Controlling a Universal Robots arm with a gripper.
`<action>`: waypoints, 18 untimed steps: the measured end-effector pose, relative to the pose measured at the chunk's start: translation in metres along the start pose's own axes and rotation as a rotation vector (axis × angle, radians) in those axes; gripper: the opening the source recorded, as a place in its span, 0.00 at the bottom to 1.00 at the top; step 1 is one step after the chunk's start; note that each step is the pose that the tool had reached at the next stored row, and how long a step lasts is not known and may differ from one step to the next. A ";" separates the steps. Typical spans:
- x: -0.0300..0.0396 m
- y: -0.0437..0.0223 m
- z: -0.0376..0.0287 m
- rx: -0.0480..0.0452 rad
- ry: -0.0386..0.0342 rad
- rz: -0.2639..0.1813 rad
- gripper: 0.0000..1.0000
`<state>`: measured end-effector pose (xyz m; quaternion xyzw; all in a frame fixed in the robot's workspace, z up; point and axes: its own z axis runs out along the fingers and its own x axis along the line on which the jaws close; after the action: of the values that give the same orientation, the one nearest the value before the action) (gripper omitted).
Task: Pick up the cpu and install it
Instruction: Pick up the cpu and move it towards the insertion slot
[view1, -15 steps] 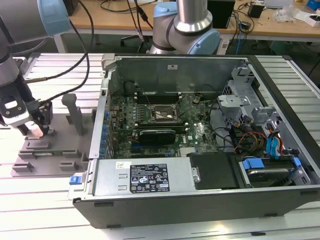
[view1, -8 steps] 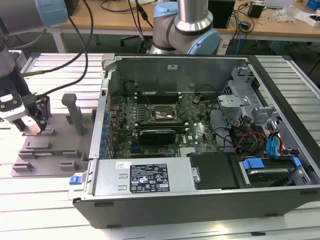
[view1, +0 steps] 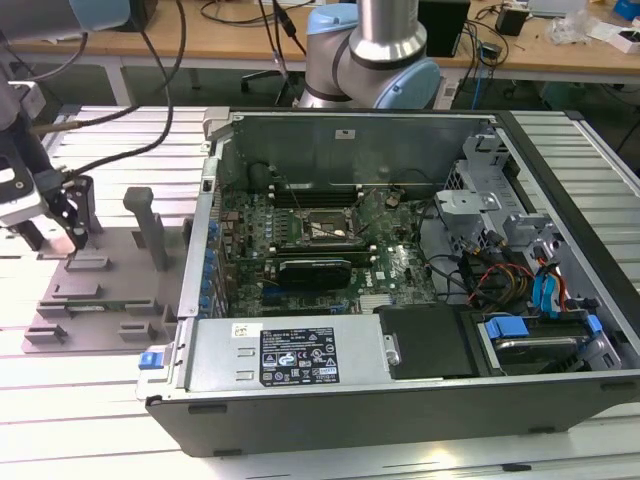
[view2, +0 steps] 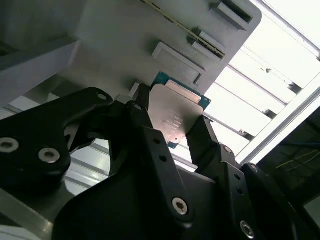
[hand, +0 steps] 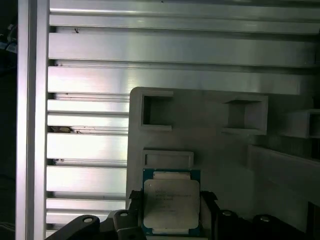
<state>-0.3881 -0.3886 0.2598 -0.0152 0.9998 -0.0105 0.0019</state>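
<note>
Standing at the exterior view's left, the gripper (view1: 55, 231) is positioned low over the grey fixture tray (view1: 110, 268), well apart from the open computer case (view1: 400, 405).

Item, the cpu (hand: 171, 202): a small square chip with a silvery top plate and a green edge. It is seen in both wrist views between the two black fingers (view2: 142, 118), just beside a raised rectangular ledge (hand: 168, 158) of the tray. Each finger is pressed against an opposite side of the chip, so the gripper is closed on the cpu. Whether the chip is lifted clear of the tray or rests on it cannot be told.

Item, the case: laid on its side on the slatted aluminium table (hand: 150, 50), with the side panel removed. The motherboard is exposed, and the black socket frame (view1: 318, 228) is found near its middle. A power supply (view1: 290, 355) with a dark label is mounted along the near edge.

Item, the arm's base (view1: 385, 50): placed behind the case, between it and a wooden bench (view1: 560, 55).
</note>
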 end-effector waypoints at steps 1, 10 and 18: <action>0.0000 -0.0001 -0.0029 0.0000 0.0000 0.000 0.55; -0.0002 -0.0007 -0.0418 0.0000 0.0002 0.000 0.55; -0.0004 -0.0017 -0.0924 0.0015 0.0002 0.000 0.55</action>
<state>-0.3881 -0.3883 0.3522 -0.0152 0.9998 -0.0113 0.0018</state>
